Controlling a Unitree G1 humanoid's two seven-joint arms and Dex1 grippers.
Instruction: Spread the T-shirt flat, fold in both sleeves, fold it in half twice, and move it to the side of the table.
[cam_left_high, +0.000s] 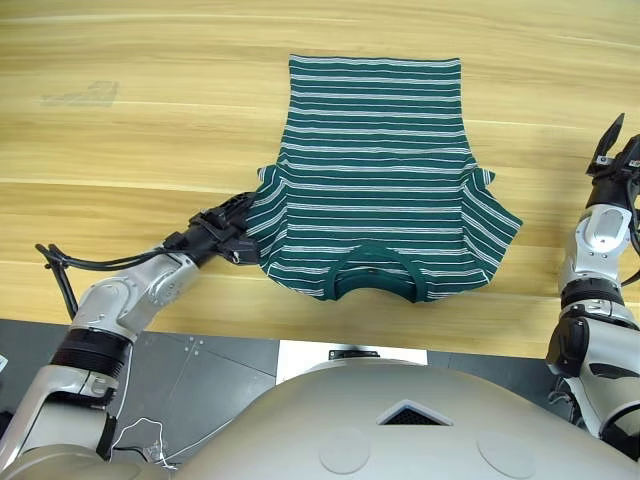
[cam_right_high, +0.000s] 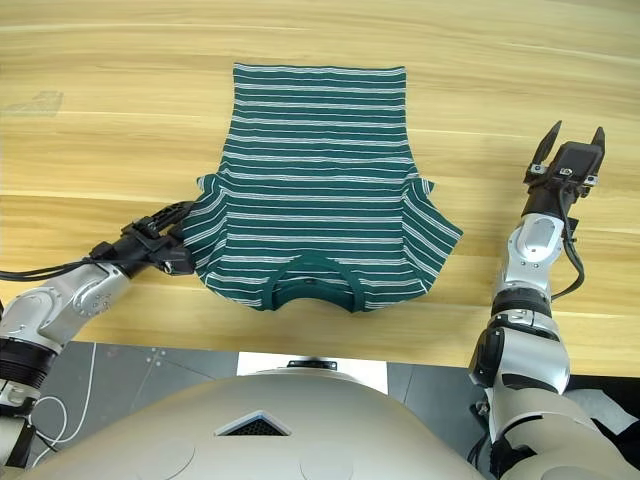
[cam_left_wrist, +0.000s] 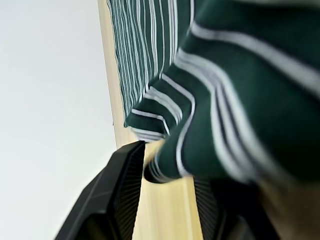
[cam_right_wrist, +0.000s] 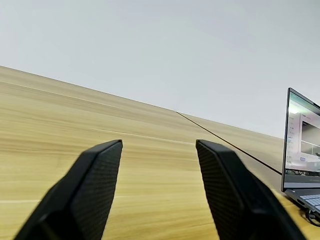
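Lying on the wooden desk (cam_left_high: 150, 150), the green striped T-shirt (cam_left_high: 375, 170) is seen with its collar towards the robot and its hem on the far side. The left hand (cam_left_high: 238, 232) is set against the shirt's left sleeve (cam_left_high: 268, 195), its fingers (cam_left_wrist: 122, 185) narrowly parted with the sleeve's edge between them. The right hand (cam_right_high: 577, 135) is held well to the right of the shirt, spread wide with nothing in it. A laptop (cam_right_wrist: 302, 150) stands beyond it.

The T-shirt (cam_left_high: 375, 170) lies on the surface (cam_left_high: 120, 150), collar nearest the robot; left gripper (cam_left_high: 240, 228) at its left sleeve, right gripper (cam_right_high: 577, 135) well apart rightward.
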